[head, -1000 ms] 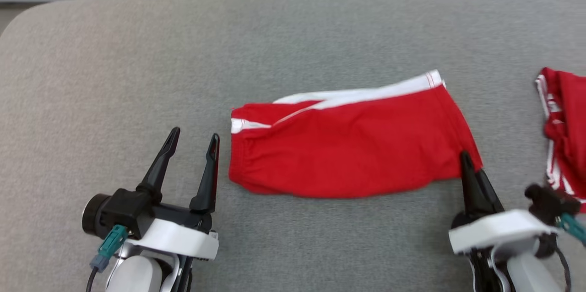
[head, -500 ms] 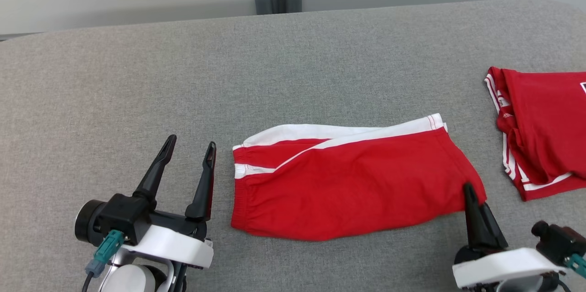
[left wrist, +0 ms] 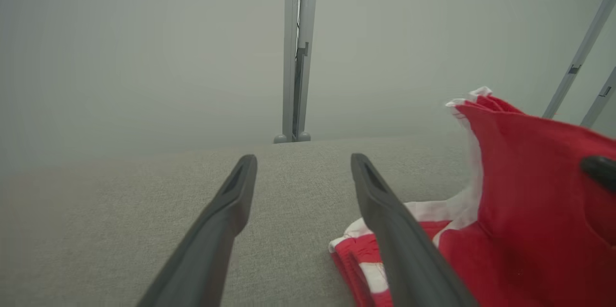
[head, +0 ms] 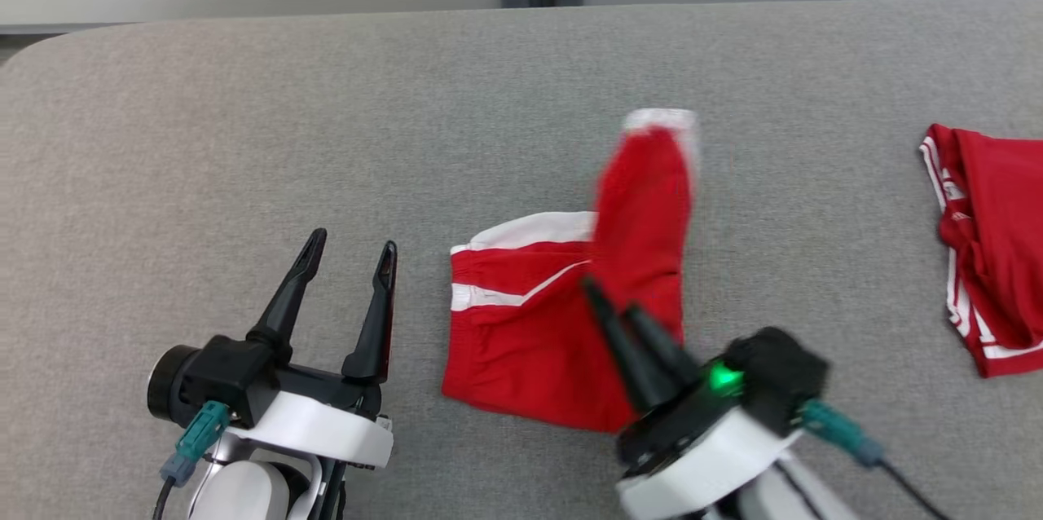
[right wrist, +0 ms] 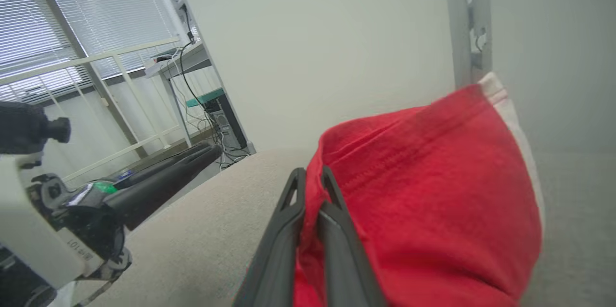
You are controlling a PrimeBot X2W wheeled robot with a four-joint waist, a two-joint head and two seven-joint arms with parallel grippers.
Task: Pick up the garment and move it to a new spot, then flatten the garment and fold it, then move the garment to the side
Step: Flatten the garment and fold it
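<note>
Grey table (head: 244, 96) | right pincer (head: 609, 298) clamps red shorts (head: 521, 341) | left pincer (head: 352, 241) spread

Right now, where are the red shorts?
In the head view the red shorts lie at the middle of the grey table, right end lifted in the shut right pincer, with the open left pincer just beside their left edge.

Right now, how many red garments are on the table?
2. The red shorts lie centrally, one end held up by the right gripper; a second red garment sits at the far right, partly out of frame.
</note>
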